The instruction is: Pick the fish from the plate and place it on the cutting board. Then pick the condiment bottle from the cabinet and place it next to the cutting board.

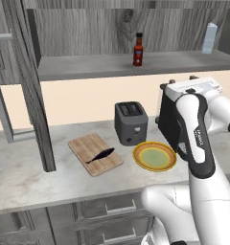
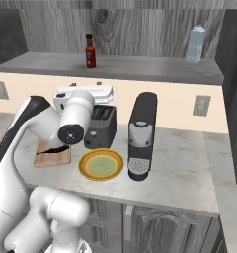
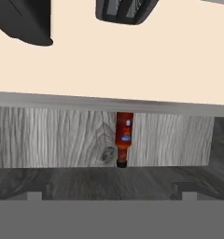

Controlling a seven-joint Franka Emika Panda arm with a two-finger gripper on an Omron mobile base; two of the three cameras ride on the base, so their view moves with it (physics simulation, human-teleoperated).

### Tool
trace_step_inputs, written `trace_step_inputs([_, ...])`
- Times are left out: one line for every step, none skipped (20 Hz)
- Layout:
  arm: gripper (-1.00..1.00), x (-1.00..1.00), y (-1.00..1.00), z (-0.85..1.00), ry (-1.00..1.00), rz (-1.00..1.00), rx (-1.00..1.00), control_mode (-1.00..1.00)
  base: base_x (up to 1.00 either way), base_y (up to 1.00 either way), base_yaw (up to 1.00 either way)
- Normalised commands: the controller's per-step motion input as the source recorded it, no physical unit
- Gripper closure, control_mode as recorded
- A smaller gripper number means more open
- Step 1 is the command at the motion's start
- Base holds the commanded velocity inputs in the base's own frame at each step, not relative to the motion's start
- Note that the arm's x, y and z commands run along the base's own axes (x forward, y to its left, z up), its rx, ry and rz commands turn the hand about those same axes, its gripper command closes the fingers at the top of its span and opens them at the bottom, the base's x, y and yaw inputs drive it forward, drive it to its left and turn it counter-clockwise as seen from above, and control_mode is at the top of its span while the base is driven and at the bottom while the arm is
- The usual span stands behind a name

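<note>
Fish (image 1: pixel 100 155) lies on cutting board (image 1: pixel 86 146); plate (image 1: pixel 154 156) bare beside toaster (image 1: pixel 131 123); condiment bottle (image 1: pixel 138 50) upright in cabinet (image 1: pixel 88 28).

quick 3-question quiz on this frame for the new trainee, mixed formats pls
1. True or false: the fish lies on the cutting board, and the plate holds nothing.
2. Multiple choice: where does the condiment bottle stand? A) on the counter beside the toaster; B) upright on the shelf of the cabinet; C) on the cutting board.
3. Short answer: what pale thing stands at the far right end of the same shelf?

Key
1. True.
2. B.
3. A taller pale blue-white carton, well apart from the red bottle.
</note>
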Motion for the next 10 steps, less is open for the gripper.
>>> trace_step_inputs([-1.00,0.00,0.12,0.19,0.10,0.01,0.03,-1.00,0.00,0.00,0.00])
trace_step_inputs([-1.00,0.00,0.12,0.20,0.10,0.01,0.03,-1.00,0.00,0.00,0.00])
trace_step_inputs([-1.00,0.00,0.12,0.20,0.10,0.01,0.03,-1.00,0.00,0.00,0.00])
trace_step_inputs([-1.00,0.00,0.12,0.21,0.11,0.01,0.04,-1.00,0.00,0.00,0.00])
trace_step_inputs([-1.00,0.00,0.12,0.22,0.11,0.01,0.04,-1.00,0.00,0.00,0.00])
trace_step_inputs([-1.00,0.00,0.13,0.22,0.10,0.01,0.04,-1.00,0.00,0.00,0.00])
trace_step_inputs([-1.00,0.00,0.13,0.25,0.10,0.01,0.04,-1.00,0.00,0.00,0.00])
trace_step_inputs([-1.00,0.00,0.14,0.25,0.09,0.01,0.04,-1.00,0.00,0.00,0.00])
trace_step_inputs([-1.00,0.00,0.16,0.27,0.09,0.01,0.04,-1.00,0.00,0.00,0.00])
trace_step_inputs([-1.00,0.00,0.15,0.30,0.09,0.00,0.03,-1.00,0.00,0.00,0.00])
